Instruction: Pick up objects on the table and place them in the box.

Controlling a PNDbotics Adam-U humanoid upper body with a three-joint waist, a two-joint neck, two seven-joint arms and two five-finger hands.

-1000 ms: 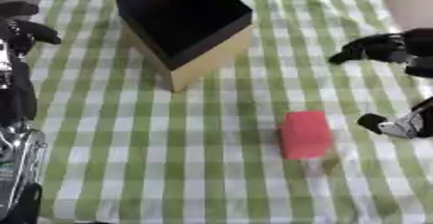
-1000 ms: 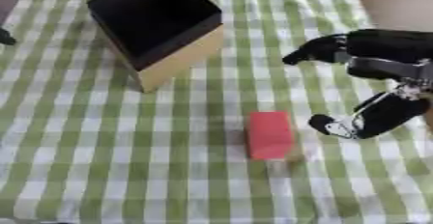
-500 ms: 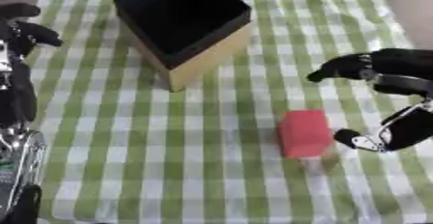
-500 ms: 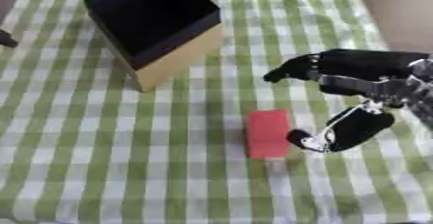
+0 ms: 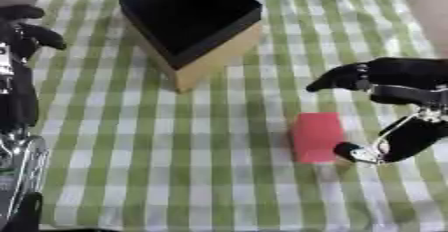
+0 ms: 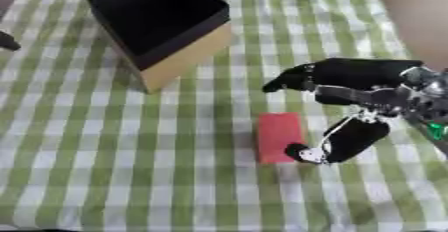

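Item: red block [image 5: 316, 136], roughly a cube with a matte, uniform surface and slightly softened corners, lying on the table [image 5: 210, 176], right of centre and well apart from the box. Table covered in a green-and-white checked cloth. Item: box [image 5: 192, 23], open-topped, black inside with tan cardboard outer walls, standing at the far left-centre and turned cornerwise, its opening facing up to receive objects; nothing is seen inside it. Right hand [image 6: 354, 103], black, poised at the block's right side: fingers [image 6: 293, 80] extended leftward above the block's far end, thumb [image 6: 308, 153] lowered to the block's near right corner, just beside or touching it; which cannot be told. The hand is spread, not closed on anything, set as if to bracket the block from the right for a pinch across it. Block judged not yet lifted; the pick-up step appears in hand, the carry to the box not yet begun. Left hand [image 5: 22, 23], at the far left edge, idle, fingers relaxed and holding nothing.
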